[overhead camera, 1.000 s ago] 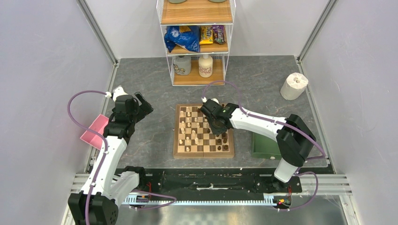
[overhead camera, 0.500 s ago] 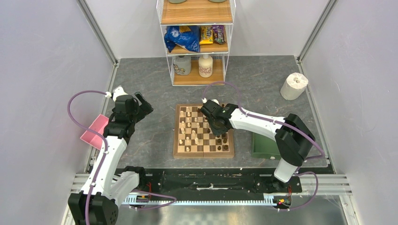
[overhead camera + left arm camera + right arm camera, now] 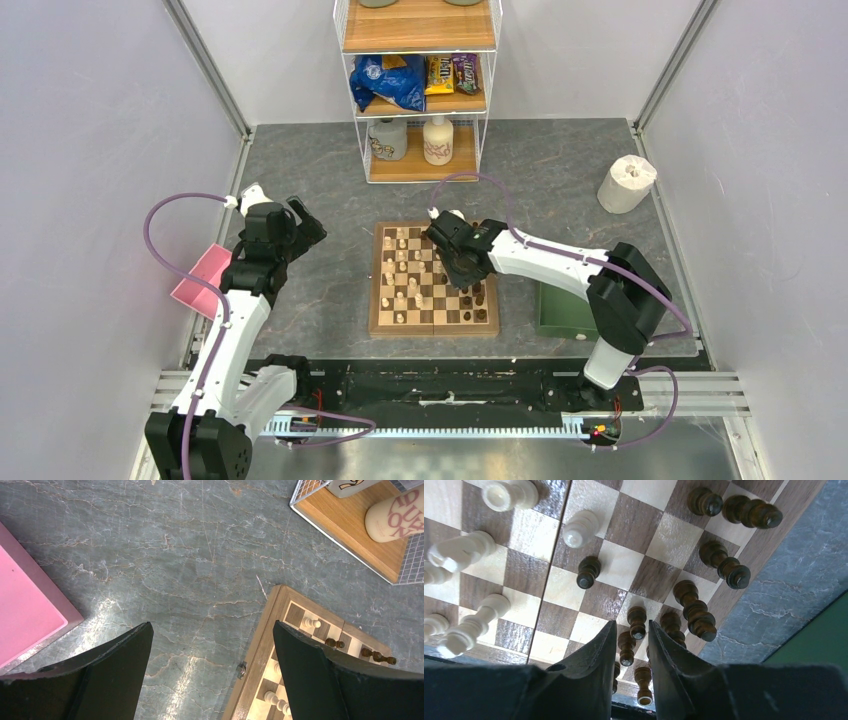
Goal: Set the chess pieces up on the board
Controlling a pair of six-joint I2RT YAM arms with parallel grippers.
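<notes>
Chess pieces, turned glossy wood, crowd beneath right gripper, narrow gap, grip unclear; left gripper spread wide.

Right wrist camera: my right gripper hangs low over the board, and my fingers block several dark chess pieces near the board's edge. Am I pinching one? Can't tell. From above, my wrist covers the board's far right squares, and the pieces are too small to name. The left wrist camera shows the board's back edge.
</notes>
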